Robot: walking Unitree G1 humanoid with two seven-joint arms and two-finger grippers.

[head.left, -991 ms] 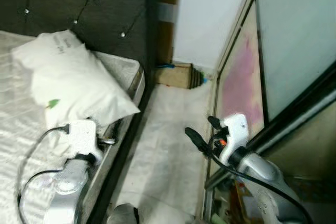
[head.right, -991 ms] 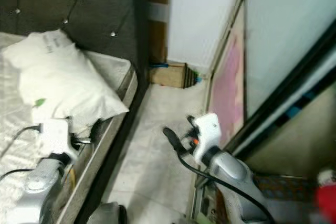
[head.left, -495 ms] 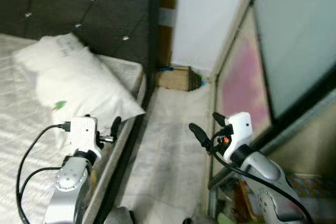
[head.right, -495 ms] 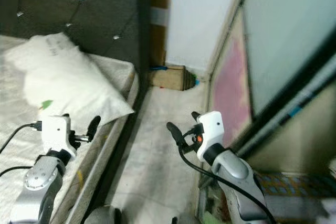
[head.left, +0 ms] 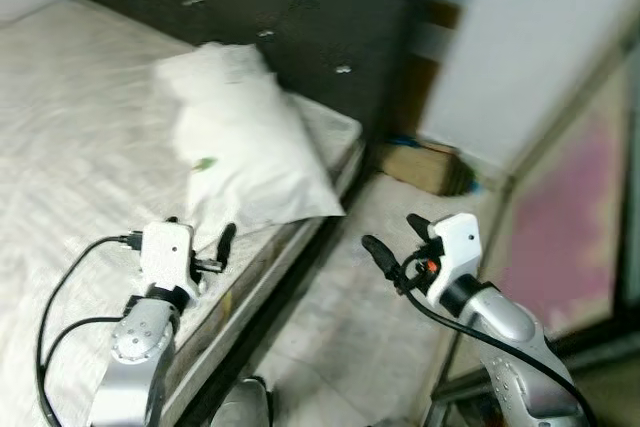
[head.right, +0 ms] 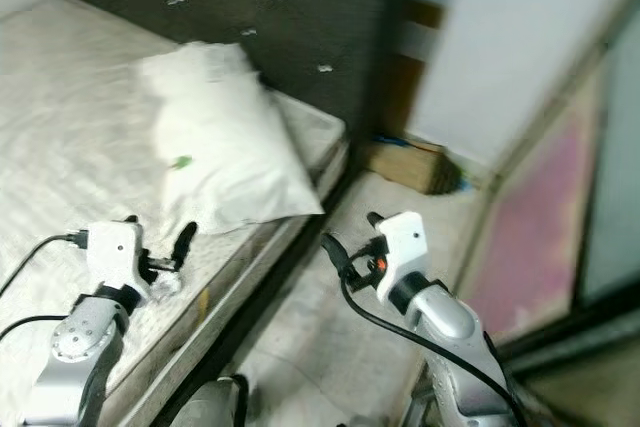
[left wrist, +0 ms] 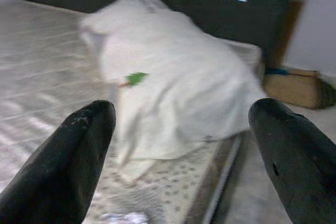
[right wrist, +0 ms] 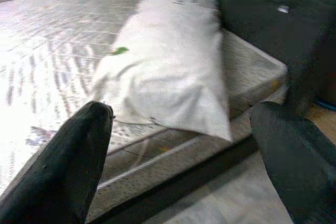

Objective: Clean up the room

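A plump, creased white pillow (head.left: 248,137) lies on the quilted mattress (head.left: 70,127) against a dark tufted headboard (head.left: 300,17). Both the left gripper (left wrist: 178,156) and right gripper (right wrist: 181,156) hang spread and empty; a small green fleck (left wrist: 136,78), perhaps a label, marks the pillow.

Home bedroom, mattress (head.left: 70,127), pillow (head.left: 250,137), headboard (head.left: 300,17)

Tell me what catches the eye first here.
A big white pillow lies on the bare mattress, up against the dark buttoned headboard, with one corner hanging over the bed's edge. In front of it both grippers, left and right, are held out open and empty.
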